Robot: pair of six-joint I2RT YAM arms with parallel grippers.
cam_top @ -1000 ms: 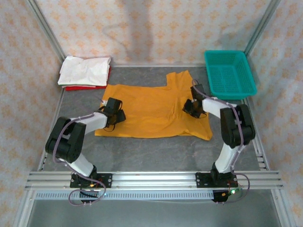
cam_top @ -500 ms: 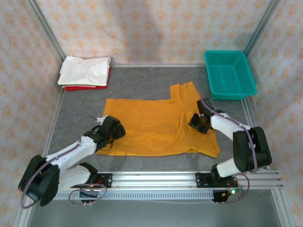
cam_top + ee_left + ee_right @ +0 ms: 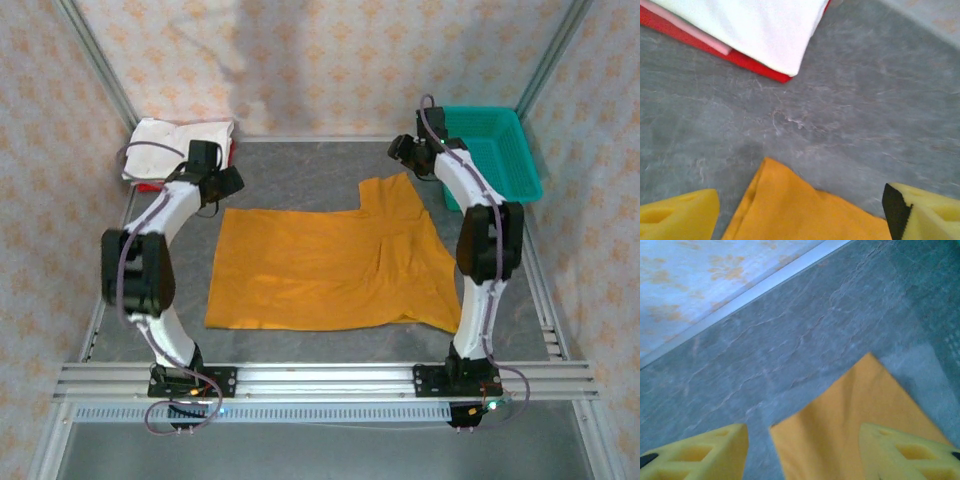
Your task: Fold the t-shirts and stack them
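The mustard-orange t-shirt (image 3: pixel 320 265) lies spread flat in the middle of the table, plain side up, one sleeve pointing to the far right. My left gripper (image 3: pixel 222 183) hovers open over its far left corner (image 3: pixel 805 210), a yellow foam finger (image 3: pixel 680 215) on each side. My right gripper (image 3: pixel 405 150) is open above the far sleeve's corner (image 3: pixel 850 425), which lies between its pads (image 3: pixel 910 450). Nothing is held. The white t-shirt (image 3: pixel 180 148) lies folded on the red t-shirt (image 3: pixel 160 186) at the far left; the same white (image 3: pixel 755 25) and red (image 3: pixel 757 67) stack is just beyond my left gripper.
A teal mesh basket (image 3: pixel 488 155) stands at the far right corner, close beside my right arm. The grey tabletop (image 3: pixel 330 165) is bounded by patterned walls and a metal rail (image 3: pixel 320 380) at the near edge.
Both arms have swung from the shirt's near side edges out to its far corners. The shirt was drawn slightly nearer and let go; it now lies flat.
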